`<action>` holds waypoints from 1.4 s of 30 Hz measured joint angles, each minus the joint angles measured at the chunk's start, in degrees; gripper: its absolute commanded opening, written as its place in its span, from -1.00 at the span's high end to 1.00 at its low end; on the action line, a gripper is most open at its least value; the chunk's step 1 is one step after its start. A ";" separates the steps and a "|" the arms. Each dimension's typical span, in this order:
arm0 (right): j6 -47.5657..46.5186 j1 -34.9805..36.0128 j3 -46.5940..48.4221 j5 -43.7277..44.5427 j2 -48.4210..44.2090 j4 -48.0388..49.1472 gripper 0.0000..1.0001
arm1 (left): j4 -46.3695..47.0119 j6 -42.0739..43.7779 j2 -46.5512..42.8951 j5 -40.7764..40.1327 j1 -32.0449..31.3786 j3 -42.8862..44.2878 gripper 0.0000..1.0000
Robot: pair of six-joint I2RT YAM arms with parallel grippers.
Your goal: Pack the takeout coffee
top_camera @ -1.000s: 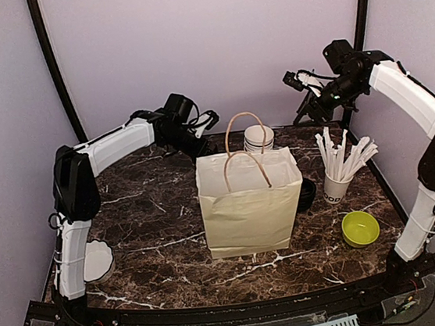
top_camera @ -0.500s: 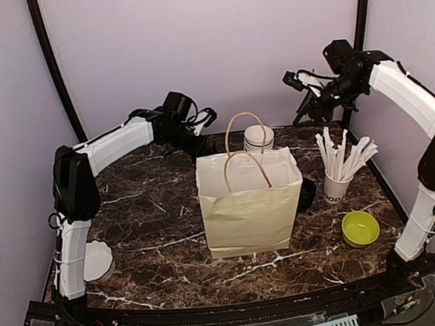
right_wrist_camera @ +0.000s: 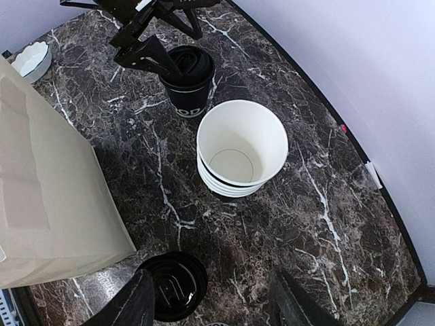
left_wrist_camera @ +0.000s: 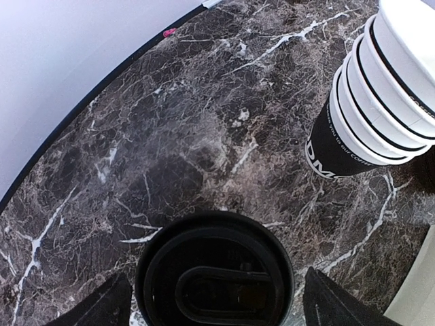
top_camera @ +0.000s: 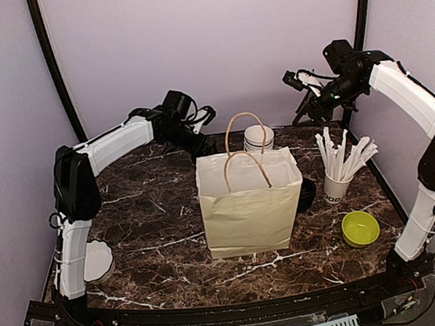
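Black-lidded coffee cup (left_wrist_camera: pixel 214 272) stands upright, centred between the jaws of the wide-open, empty left gripper (left_wrist_camera: pixel 217 309), at 6 o'clock in its wrist view, with stacked empty cups (left_wrist_camera: pixel 380 88) at 2 o'clock.

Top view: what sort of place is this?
Probably a staged takeout-counter test booth: cream paper bag with handles, stacked white paper cups with black bands, plain lilac walls close around.

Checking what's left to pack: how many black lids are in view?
2. One black lid tops the cup at the open left tool, behind the paper bag; another sits right of the bag. More may be hidden.
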 measured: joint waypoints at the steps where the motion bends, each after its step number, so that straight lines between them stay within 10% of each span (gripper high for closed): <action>1: 0.00 0.00 0.00 -0.02 0.00 0.00 -0.15 | 0.00 -0.09 0.22 0.07 0.00 0.00 -0.79; 27: 0.00 0.00 0.00 -0.39 0.02 -0.07 -0.15 | -9.09 -0.52 0.94 -1.68 0.04 5.31 -0.39; 42: -0.22 0.00 1.53 -2.25 0.07 -0.15 -0.16 | -7.10 -3.74 -42.91 -1.09 -0.74 -39.50 -0.39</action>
